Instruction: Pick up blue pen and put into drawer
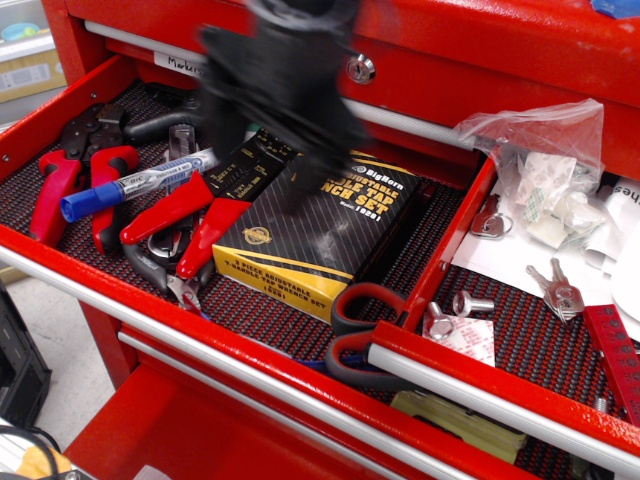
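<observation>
From my screen I see the gripper (265, 125) as a dark smear over the far part of the left drawer (60, 255), above the black and yellow box (315, 235). It is so blurred that I cannot tell if its fingers are spread or pressed together, and I see nothing held in them.

The blue pen (140, 184) lies in the left drawer, to the left of the gripper and apart from it. Its blue cap points to the near left and its whitish barrel runs toward the far right. It rests across the red-handled pliers (175, 225), which lie in a heap just left of the box (some handles are red, some jaws are dark). A pair of scissors (365, 325) with red and dark handles lies at the near right corner of this drawer.

The drawer on the right (480, 375), with the silver rail on its front, is open. On its dark mesh liner I see keys (558, 290), bolts, white papers (515, 262) and a clear plastic bag (545, 160) at the far side. The pen is well apart from this drawer.
</observation>
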You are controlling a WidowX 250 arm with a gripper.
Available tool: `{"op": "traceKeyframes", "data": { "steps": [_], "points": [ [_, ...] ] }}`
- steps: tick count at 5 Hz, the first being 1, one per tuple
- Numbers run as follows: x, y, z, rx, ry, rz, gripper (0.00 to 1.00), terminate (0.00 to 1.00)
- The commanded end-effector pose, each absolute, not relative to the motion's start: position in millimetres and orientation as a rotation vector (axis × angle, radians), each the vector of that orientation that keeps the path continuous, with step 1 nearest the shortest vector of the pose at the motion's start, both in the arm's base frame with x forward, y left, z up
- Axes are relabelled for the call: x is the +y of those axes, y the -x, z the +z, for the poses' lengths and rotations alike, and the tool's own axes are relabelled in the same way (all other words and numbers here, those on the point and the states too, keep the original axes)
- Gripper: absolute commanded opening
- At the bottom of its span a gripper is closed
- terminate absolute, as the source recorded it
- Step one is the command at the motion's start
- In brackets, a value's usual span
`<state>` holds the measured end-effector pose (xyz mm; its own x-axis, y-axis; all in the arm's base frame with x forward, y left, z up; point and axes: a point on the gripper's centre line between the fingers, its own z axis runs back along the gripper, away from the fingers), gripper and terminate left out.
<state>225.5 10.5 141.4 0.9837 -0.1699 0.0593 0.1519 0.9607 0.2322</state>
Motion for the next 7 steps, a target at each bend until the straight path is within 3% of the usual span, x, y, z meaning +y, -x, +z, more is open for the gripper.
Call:
{"op": "traceKeyframes", "data": {
  "steps": [1,3,7],
  "points": [
    [96.1,-243.5,147.0,-0.093,-0.259,-0.358,1.00,0.00],
    [136.9,-258.5,120.3,-0.093,-0.237,-0.353,1.00,0.00],
    [143.2,-258.6,72.8,-0.171,-0.160,-0.374,1.00,0.00]
  ]
}}
